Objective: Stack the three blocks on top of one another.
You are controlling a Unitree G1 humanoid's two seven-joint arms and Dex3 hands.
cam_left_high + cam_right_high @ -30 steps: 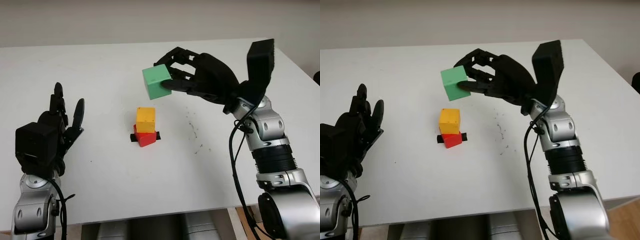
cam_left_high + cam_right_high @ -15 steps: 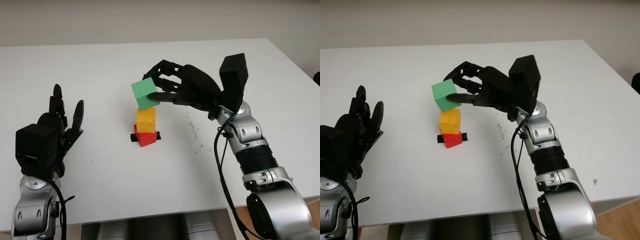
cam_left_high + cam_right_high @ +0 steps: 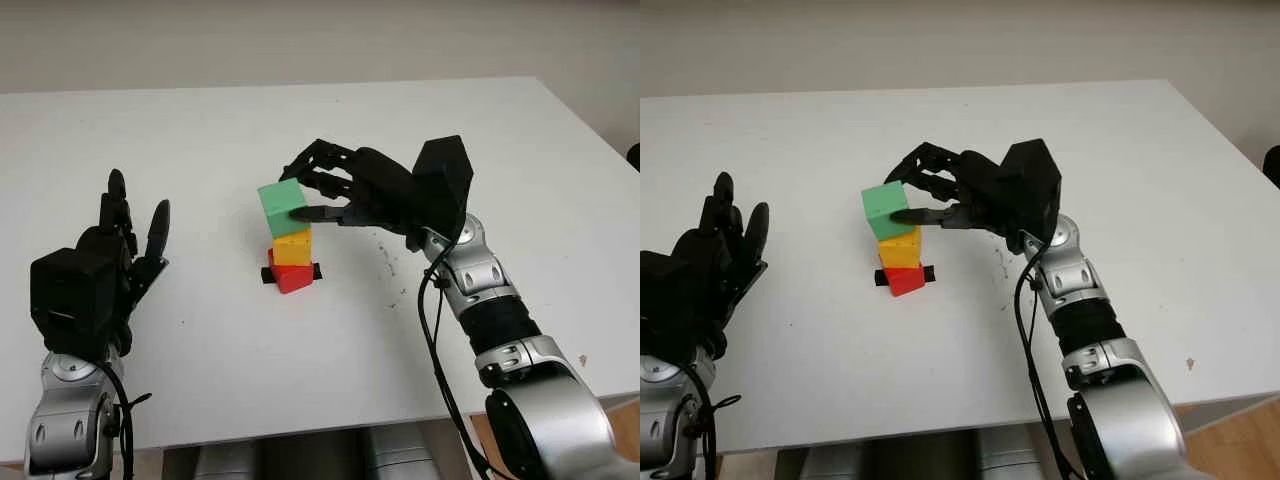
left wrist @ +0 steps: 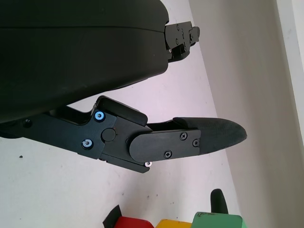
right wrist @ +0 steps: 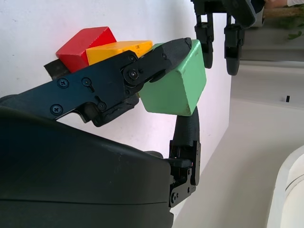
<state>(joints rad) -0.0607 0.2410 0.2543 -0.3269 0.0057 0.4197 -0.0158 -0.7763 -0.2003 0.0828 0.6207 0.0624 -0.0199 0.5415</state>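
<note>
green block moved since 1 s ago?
Yes. The right hand carried the green block down and leftward, from up-right of the yellow block to directly over it.

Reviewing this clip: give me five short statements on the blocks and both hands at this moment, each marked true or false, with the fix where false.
1. The right hand grasps the green block. True.
2. The yellow block sits on the red block. True.
3. The left hand holds the red block. False: it is open at the table's left side, holding nothing.
4. The green block lies on the table beside the stack. False: it is held at the top of the yellow block, fingers closed on it.
5. The red block is the topmost of the three. False: it is the lowest, on the table.
</note>
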